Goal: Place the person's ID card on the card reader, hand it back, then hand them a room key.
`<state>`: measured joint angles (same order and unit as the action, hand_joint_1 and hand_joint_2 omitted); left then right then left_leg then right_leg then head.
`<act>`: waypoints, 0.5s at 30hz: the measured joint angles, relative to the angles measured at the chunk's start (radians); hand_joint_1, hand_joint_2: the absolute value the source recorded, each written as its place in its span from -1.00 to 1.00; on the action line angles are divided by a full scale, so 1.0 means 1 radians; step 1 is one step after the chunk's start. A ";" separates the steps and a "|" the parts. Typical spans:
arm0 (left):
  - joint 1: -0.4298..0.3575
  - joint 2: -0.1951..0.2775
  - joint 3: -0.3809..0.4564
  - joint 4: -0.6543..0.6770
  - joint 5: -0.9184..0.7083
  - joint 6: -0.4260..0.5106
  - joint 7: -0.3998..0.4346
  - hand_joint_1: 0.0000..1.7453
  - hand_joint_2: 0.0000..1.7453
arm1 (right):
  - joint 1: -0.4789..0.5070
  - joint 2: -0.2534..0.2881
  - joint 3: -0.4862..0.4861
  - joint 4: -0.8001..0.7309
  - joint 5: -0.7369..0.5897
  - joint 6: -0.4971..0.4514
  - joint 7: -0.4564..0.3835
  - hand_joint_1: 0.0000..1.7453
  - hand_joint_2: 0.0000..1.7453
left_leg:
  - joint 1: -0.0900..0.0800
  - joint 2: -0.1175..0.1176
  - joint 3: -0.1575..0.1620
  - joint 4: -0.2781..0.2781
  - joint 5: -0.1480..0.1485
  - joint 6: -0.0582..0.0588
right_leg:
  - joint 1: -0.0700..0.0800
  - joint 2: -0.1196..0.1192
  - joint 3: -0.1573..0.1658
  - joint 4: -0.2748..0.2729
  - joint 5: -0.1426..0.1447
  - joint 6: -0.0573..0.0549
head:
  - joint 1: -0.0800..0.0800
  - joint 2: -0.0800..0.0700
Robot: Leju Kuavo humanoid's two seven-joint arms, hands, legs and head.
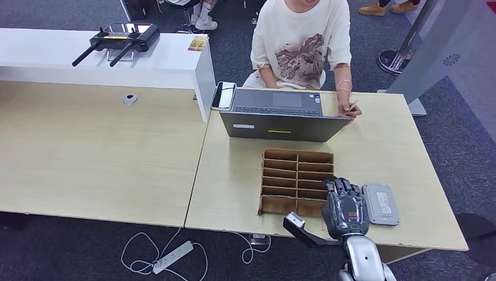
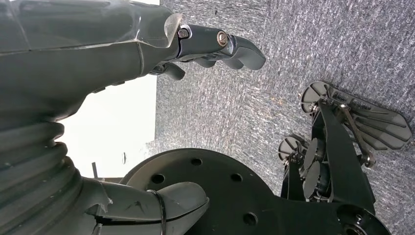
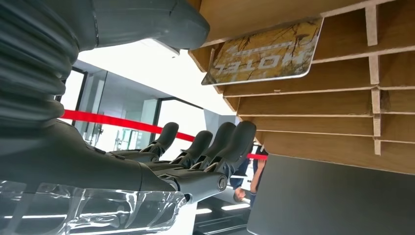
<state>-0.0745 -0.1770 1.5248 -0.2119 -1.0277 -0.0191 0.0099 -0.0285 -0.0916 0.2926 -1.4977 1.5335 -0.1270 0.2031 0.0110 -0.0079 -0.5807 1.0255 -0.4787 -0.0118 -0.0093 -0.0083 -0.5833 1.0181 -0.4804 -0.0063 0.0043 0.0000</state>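
My right hand (image 1: 345,206) hovers over the near right corner of the wooden slotted box (image 1: 286,175), with its fingers (image 3: 215,142) stretched out and nothing in them. A yellow room key card printed HOTEL (image 3: 264,51) lies in one slot of the wooden slotted box (image 3: 318,98). The grey card reader (image 1: 380,204) lies on the table just right of that hand, with nothing on it. Across the table a seated person holds a small card (image 1: 352,104) in one hand, beside the laptop. My left hand (image 2: 147,63) hangs over the floor, fingers apart, holding nothing.
An open grey laptop (image 1: 281,117) stands between the box and the person. A white device (image 1: 223,95) lies beside it. A black controller (image 1: 120,40) sits on the white counter at the back left. A power strip (image 1: 172,257) and cables lie on the floor.
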 joint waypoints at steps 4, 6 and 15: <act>0.000 0.000 0.000 0.000 0.000 0.000 0.000 -1.00 1.00 | 0.000 -0.001 0.007 0.005 -0.001 0.000 0.000 -0.25 1.00 | 0.000 0.000 0.000 0.000 0.000 0.000 | 0.000 0.000 0.000 0.000 0.000 0.000 | 0.000 0.000; 0.000 0.000 0.000 0.000 0.000 0.000 0.000 -1.00 1.00 | -0.001 -0.001 0.011 0.007 -0.001 0.000 0.000 -0.24 1.00 | 0.000 0.000 0.000 0.000 0.000 0.000 | 0.000 0.000 0.000 0.000 0.000 0.000 | 0.000 0.000; 0.000 0.000 0.000 0.000 0.001 0.000 0.000 -1.00 1.00 | -0.002 -0.001 0.021 0.008 -0.001 -0.001 0.000 -0.08 1.00 | 0.000 0.000 0.000 0.000 0.000 0.000 | 0.000 0.000 0.000 0.000 0.000 0.000 | 0.000 0.000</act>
<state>-0.0744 -0.1766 1.5248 -0.2118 -1.0265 -0.0191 0.0099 -0.0306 -0.0927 0.3138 -1.4892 1.5324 -0.1277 0.2029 0.0110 -0.0078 -0.5807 1.0255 -0.4787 -0.0118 -0.0093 -0.0083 -0.5833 1.0181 -0.4804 -0.0063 0.0044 0.0000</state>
